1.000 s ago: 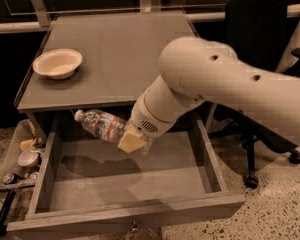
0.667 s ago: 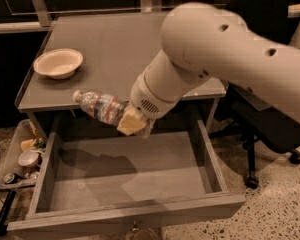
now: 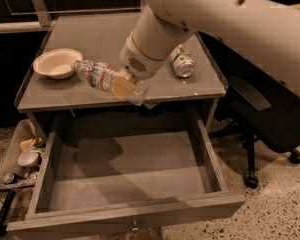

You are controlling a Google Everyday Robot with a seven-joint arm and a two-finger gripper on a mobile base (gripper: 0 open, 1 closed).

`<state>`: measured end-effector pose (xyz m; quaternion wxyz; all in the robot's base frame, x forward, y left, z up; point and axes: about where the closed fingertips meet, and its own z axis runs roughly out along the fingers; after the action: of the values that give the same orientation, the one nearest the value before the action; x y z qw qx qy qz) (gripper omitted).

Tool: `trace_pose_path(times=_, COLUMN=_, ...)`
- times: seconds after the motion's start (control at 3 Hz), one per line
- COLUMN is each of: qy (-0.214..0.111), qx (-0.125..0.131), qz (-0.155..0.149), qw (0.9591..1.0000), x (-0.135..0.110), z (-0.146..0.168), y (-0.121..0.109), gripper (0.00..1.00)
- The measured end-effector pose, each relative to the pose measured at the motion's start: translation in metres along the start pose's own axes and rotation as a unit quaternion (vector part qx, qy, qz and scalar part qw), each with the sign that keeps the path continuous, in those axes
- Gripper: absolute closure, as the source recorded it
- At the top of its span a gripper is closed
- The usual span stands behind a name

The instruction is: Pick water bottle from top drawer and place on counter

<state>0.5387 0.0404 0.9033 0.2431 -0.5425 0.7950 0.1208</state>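
Note:
The water bottle (image 3: 101, 78) is clear and ribbed with a red-and-dark label. It lies tilted in the air over the front edge of the counter (image 3: 100, 34), cap end toward the bowl. My gripper (image 3: 124, 86) is shut on the water bottle near its base end, its tan pad against the plastic. The top drawer (image 3: 125, 174) is pulled fully open below, and its inside shows nothing in it.
A white bowl (image 3: 57, 63) sits on the counter's left side. A green-and-white can (image 3: 182, 61) lies on the right side, partly behind my arm. A bin of clutter (image 3: 22, 156) is on the floor at left. An office chair base (image 3: 270, 149) stands at right.
My gripper has lifted the water bottle up out of the drawer to counter height, over the front edge. The can has come into view on the counter.

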Motion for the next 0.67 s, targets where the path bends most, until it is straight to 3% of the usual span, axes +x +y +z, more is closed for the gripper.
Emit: trace_pose_path(times=0.67, qy=0.036, qx=0.002, qz=0.044, qw=0.9984, x=-0.016, z=0.033, y=-0.067, gripper=1.0)
